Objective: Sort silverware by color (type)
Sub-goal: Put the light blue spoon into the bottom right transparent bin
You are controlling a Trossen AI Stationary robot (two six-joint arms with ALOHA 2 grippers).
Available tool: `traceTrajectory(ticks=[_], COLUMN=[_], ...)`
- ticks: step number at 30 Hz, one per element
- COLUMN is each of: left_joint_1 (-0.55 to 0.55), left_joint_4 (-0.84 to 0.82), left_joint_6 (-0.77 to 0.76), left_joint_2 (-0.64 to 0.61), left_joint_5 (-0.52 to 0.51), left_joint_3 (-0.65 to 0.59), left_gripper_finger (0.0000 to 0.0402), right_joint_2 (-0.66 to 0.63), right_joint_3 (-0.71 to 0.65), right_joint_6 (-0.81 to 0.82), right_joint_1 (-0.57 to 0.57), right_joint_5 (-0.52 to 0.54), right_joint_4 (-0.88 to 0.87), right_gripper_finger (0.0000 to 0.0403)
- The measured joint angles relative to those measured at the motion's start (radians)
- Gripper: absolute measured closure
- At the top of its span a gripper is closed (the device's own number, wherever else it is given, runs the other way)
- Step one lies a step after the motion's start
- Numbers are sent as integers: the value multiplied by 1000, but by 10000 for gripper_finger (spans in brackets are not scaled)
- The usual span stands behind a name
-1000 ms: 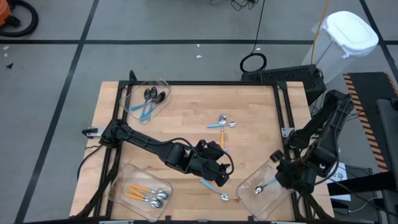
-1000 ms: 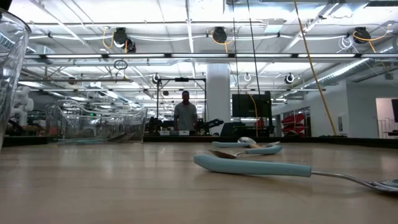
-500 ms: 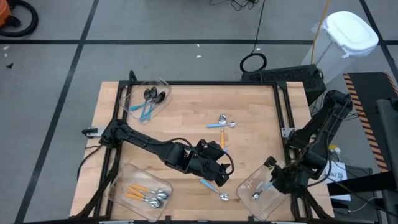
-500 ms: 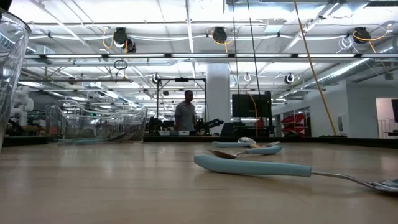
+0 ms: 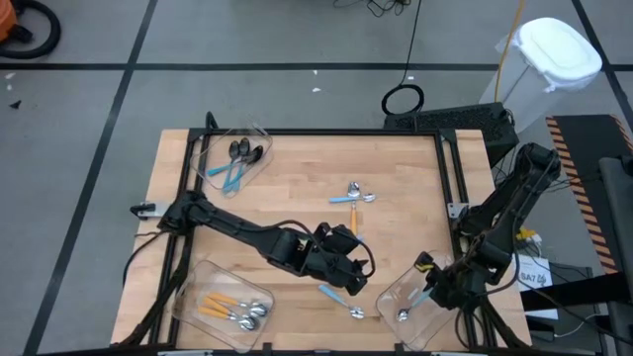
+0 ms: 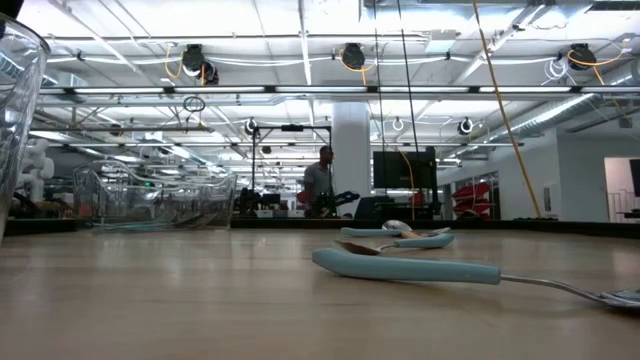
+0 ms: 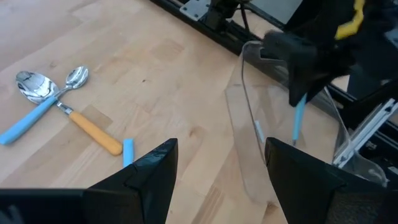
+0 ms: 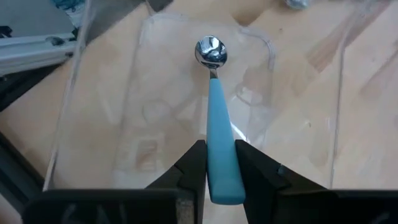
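The silver spoon with the light-blue handle [image 8: 216, 124] is pinched by its handle between my right gripper [image 8: 219, 163] fingers, bowl pointing down over the clear plastic bin [image 5: 391, 297] at the table's near right corner. That bin stands on the wooden table [image 5: 297, 178], close to the frame rail.

On the bare wood just left of the bin lies another blue-handled silver spoon [image 5: 341, 300], and at mid-table a blue-handled spoon [image 5: 346, 198] and an orange-handled spoon [image 5: 353, 216] lie crossed, their silver bowls touching.

My left gripper [image 5: 346, 269] hovers high between that pair and the lone spoon, its fingers [image 7: 146, 171] spread apart with nothing between them.

The far-left bin [image 5: 235, 158] holds black-bowled spoons with blue handles [image 5: 235, 168]. The near-left bin [image 5: 213, 307] holds silver spoons with orange handles [image 5: 232, 310].

In the low view, a person [image 6: 320, 185] stands far back in the room beyond the table.
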Motion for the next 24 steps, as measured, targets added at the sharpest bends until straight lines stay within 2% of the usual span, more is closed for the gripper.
traceTrajectory(ticks=[14,24], left_joint_1=[0,0], left_joint_4=[27,26], left_joint_6=[-19,-11], left_joint_2=[20,20], left_joint_5=[14,14], left_joint_3=[0,0], left_gripper_finger=[163,163], right_joint_2=[2,12], right_joint_3=[-90,-93], right_joint_6=[-38,-93], right_joint_1=[-8,-35], right_joint_5=[2,3], right_joint_4=[128,137], right_gripper_finger=[337,325])
